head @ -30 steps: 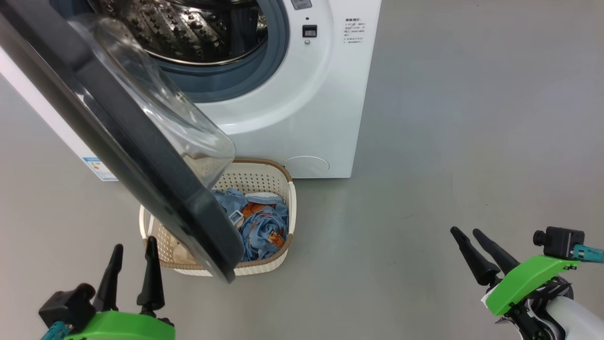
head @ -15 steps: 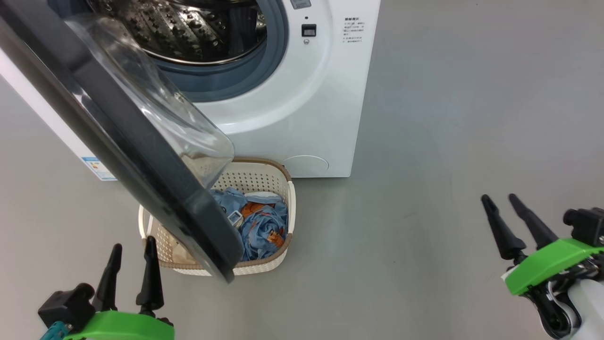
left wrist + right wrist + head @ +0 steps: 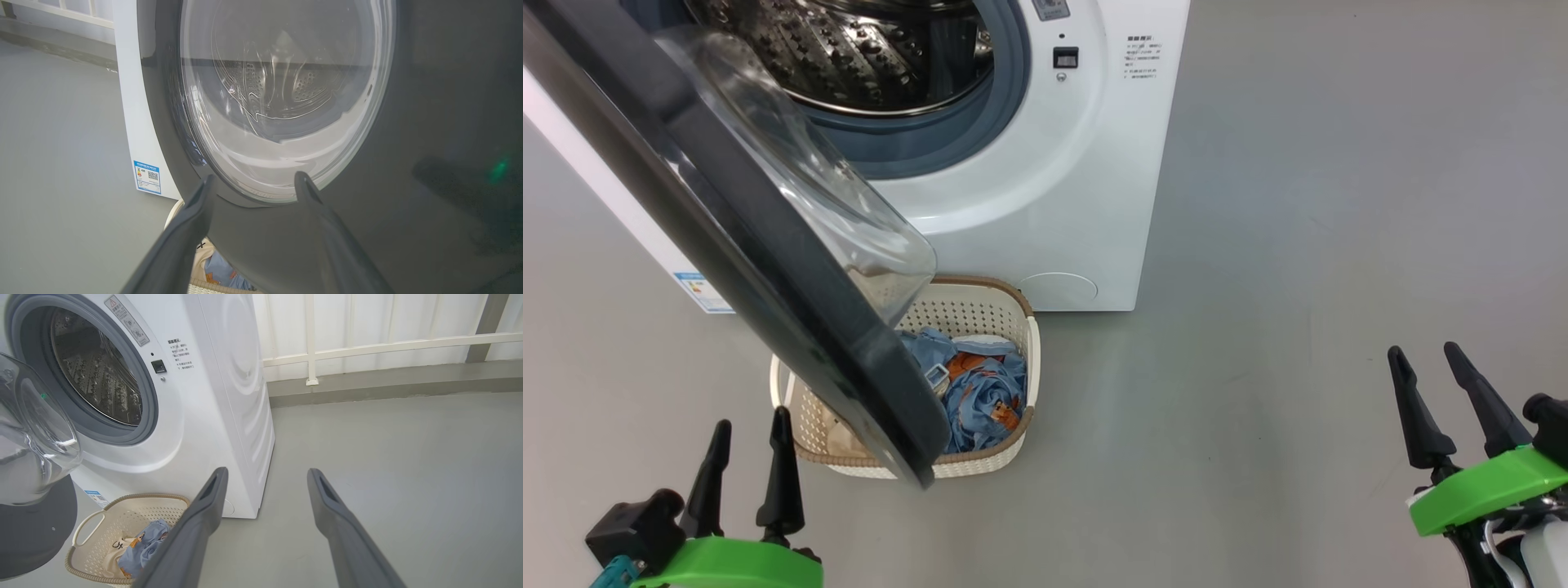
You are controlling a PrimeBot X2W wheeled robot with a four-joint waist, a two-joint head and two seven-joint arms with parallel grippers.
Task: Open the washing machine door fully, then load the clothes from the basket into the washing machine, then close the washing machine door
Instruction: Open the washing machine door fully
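Observation:
The washing machine (image 3: 1045, 196) stands at the top of the head view, steel drum (image 3: 866, 49) exposed. The washing machine door (image 3: 768, 269) is swung out, and its black rim and glass bowl (image 3: 849, 220) hang over the left part of the basket (image 3: 980, 314). Light blue and orange clothes (image 3: 984, 396) lie in the basket. My left gripper (image 3: 752, 420) is open and empty, just left of the door's lower edge, facing the door's outer face (image 3: 408, 122). My right gripper (image 3: 1423, 351) is open and empty, far right over bare floor. The right wrist view shows the basket (image 3: 122, 510) and clothes (image 3: 143, 547).
Grey floor (image 3: 1298, 245) stretches to the right of the machine and the basket. A blue label (image 3: 147, 176) sits low on the machine's side. A white railing (image 3: 367, 347) and wall run behind the machine in the right wrist view.
My right gripper has moved to the right, away from the basket. The left gripper and the door have held still. The head view has shifted slightly.

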